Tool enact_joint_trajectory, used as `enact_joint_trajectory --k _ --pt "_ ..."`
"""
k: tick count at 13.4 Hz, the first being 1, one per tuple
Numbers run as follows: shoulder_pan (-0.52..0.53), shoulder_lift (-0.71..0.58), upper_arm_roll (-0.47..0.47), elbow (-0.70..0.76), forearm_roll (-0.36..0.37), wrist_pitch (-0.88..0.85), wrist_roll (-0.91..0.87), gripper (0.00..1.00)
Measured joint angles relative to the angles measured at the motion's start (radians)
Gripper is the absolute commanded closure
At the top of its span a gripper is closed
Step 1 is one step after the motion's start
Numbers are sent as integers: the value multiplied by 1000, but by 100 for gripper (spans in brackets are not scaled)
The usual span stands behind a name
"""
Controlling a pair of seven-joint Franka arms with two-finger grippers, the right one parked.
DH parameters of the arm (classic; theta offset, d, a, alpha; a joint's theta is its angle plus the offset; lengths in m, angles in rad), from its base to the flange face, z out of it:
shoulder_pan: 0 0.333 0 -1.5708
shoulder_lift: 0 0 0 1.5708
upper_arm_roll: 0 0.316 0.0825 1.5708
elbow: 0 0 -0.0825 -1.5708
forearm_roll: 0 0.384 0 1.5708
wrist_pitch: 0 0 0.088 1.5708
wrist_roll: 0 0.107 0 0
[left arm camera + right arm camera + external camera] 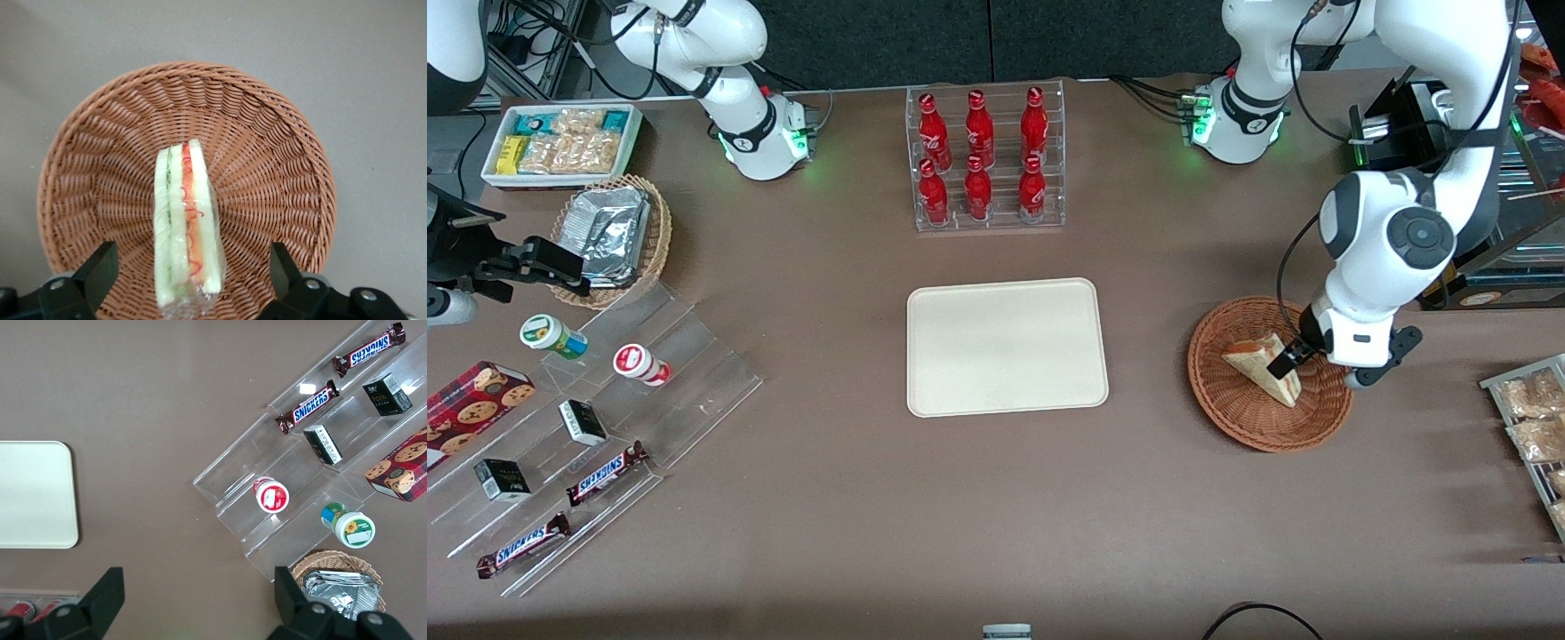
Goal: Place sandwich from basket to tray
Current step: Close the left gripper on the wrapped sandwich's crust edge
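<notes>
The sandwich (1258, 360), a plastic-wrapped wedge of white bread with red-orange and green filling, lies in the round reddish-brown wicker basket (1227, 418) toward the working arm's end of the table. My gripper (1294, 356) hangs well above the basket, open, its black fingers (100, 267) not yet down around the sandwich (187, 220). The basket (280, 133) fills the left wrist view. The cream-white tray (1005, 347) lies flat at the table's middle, beside the basket, with nothing on it.
A clear rack of red bottles (985, 160) stands farther from the front camera than the tray. Packaged snacks on a wire rack (1529, 418) lie at the working arm's table edge. Toward the parked arm's end are a clear stepped stand (587, 427), a tan foil-pack basket (614, 236) and a white snack bin (560, 142).
</notes>
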Motion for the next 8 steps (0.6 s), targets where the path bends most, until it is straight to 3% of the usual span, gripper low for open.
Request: enact_joint_trajectory --k 8 --pt "-47 47 -1 -19 0 16 -31 0"
